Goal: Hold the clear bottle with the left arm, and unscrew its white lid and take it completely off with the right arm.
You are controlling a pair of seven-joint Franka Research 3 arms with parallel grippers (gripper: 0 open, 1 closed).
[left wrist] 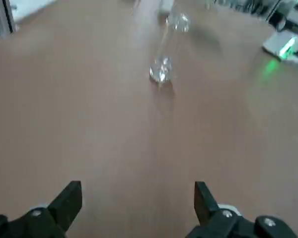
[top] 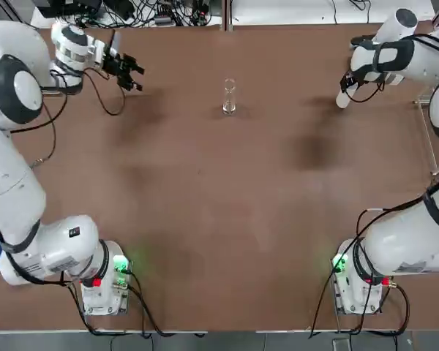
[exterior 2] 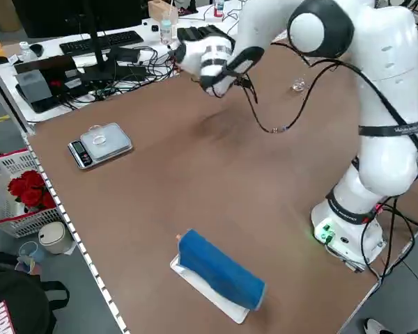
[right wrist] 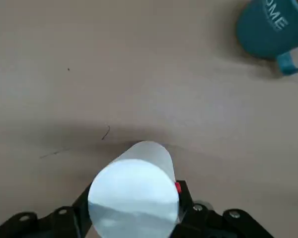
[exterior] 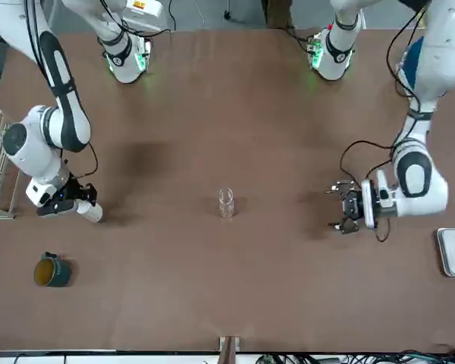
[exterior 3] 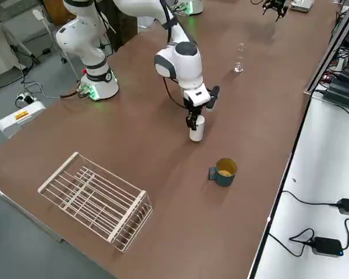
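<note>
Standing uncapped mid-tabletop (top: 205, 219), the clear bottle (top: 229, 97) is alone. Right gripper (exterior 3: 193, 121) clamps the white lid (exterior 3: 196, 129). Left gripper (top: 132, 73), jaws spread, hangs well apart.

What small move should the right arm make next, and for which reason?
Probably it should lower the right hand toward the table. The white lid is already off the clear bottle, which stands alone, open-mouthed, mid-table. The lid's end is still above the table, so releasing looks unsafe. The left hand is open and apart from the bottle.
</note>
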